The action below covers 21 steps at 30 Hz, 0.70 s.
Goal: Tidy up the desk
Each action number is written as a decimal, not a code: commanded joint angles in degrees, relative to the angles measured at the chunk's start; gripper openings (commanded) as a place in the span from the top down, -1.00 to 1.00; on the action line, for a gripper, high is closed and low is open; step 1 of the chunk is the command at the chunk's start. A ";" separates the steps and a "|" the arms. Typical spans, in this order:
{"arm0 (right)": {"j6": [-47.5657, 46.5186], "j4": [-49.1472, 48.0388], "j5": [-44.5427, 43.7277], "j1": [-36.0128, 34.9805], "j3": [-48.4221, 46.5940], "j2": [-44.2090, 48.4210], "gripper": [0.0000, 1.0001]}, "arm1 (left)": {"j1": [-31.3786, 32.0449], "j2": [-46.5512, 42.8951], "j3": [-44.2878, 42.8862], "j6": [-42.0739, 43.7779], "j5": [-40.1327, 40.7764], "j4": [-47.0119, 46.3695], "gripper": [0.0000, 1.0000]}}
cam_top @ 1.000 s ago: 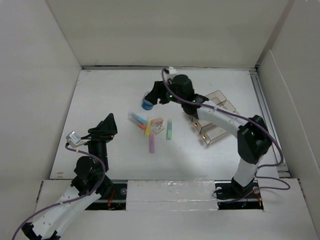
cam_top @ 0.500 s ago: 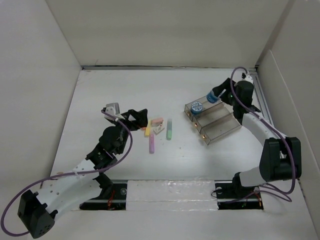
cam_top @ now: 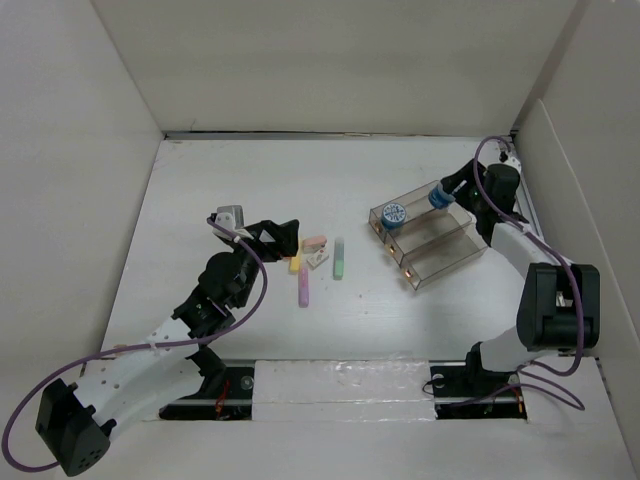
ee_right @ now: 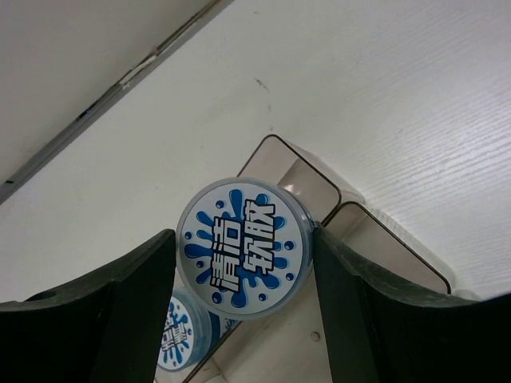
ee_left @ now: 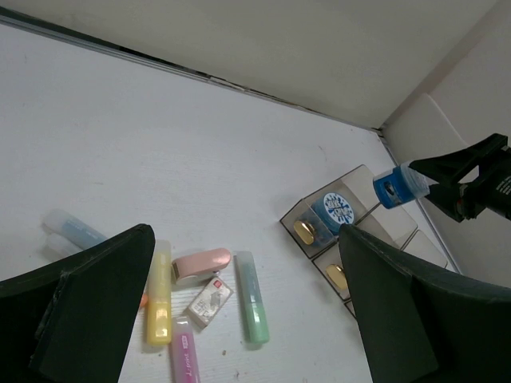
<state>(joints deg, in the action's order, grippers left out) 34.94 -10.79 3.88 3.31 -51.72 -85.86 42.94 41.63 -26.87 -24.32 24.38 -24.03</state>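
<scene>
- Right jaws pinch a blue tub point(ee_right: 243, 247) above the clear tray point(cam_top: 447, 262), far right on the desk point(cam_top: 220, 180), which spans the whole floor.
- Left jaws are spread wide over the highlighters point(ee_left: 254, 298), mid-desk.
- A second tub point(cam_top: 393, 213) sits in the tray's left end.

On desk point(cam_top: 220, 200) — markers point(cam_top: 338, 258) left; tray point(cam_top: 446, 256) right, tub point(cam_top: 393, 213) inside.

Three upright white walls box in scene: back wall point(cam_top: 340, 60), left wall point(cam_top: 60, 180), right wall point(cam_top: 590, 200). All plain, matte, unmarked. Right wall in two panels, nearer panel's edge standing forward of far corner. Dark seam point(cam_top: 250, 134) runs along foot of back wall where it meets desk point(cam_top: 220, 190), flat matte white. Near ledge point(cam_top: 340, 385) white, glossy patch at middle. Light even, diffuse; shadows soft, faint.
</scene>
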 commanded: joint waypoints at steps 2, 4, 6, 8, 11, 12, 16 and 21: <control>-0.22 -5.56 0.96 -1.03 -5.93 -0.61 0.07 | 0.13 -0.58 -1.87 1.02 -0.39 -2.07 -0.91; -0.31 -5.74 1.30 -1.72 -6.63 -1.41 0.07 | 0.13 -0.85 -1.43 1.02 0.14 -2.42 -0.92; -0.83 -5.65 1.04 -2.43 -7.86 -3.34 0.07 | 0.13 -0.76 -1.78 1.02 -0.03 -2.16 -0.92; -1.27 -5.03 0.52 -4.01 -8.57 -4.74 0.07 | 0.13 -0.76 -1.60 0.94 -0.12 -2.25 -0.91; -1.45 -4.60 0.07 -4.54 -9.01 -6.68 0.07 | 0.13 -0.41 -1.78 1.03 0.14 -2.25 -0.91; -1.45 -4.59 0.08 -4.54 -8.92 -6.94 0.07 | 0.13 -0.41 -2.04 1.11 0.05 -1.81 -0.91; -1.63 -4.59 -2.12 -5.15 -7.69 -6.16 0.05 | 0.13 -0.67 -1.43 1.11 0.05 -2.51 -0.91; -3.21 -1.53 -5.98 -6.73 -8.65 -6.95 -0.10 | 0.13 0.03 -1.87 1.11 -0.48 -2.33 -0.91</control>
<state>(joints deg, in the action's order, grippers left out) 32.99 -10.20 1.10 -1.78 -57.80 -94.19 42.94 41.58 -26.87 -24.01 24.36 -24.14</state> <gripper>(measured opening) 0.694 0.959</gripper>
